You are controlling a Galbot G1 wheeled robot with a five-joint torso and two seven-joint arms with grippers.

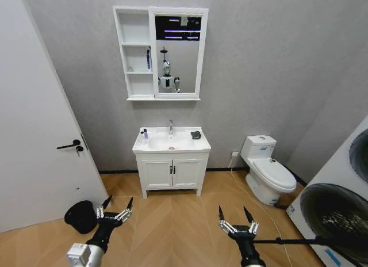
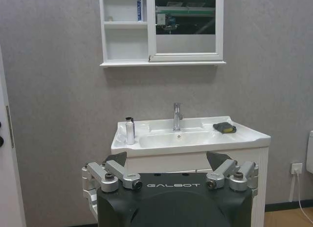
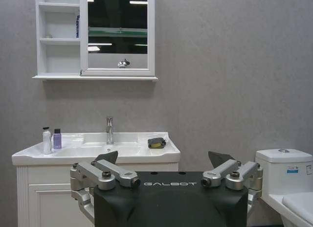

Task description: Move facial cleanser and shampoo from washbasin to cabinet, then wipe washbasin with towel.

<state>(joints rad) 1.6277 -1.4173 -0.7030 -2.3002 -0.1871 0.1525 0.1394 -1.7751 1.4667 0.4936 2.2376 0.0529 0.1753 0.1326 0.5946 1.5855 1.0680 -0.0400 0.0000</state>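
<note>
Washbasin on grey wall w/ towel, wood floor; left gripper & right gripper jaws open.

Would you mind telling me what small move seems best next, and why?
Probably drive forward toward the washbasin: both bottles and the towel sit on it across open floor, while the left tool and right tool hang open and empty.

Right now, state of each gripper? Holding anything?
Left gripper: open, empty, low over the wood-pattern floor, well short of the white ceramic washbasin.
Right gripper: open, empty, likewise low and short of it.
</note>
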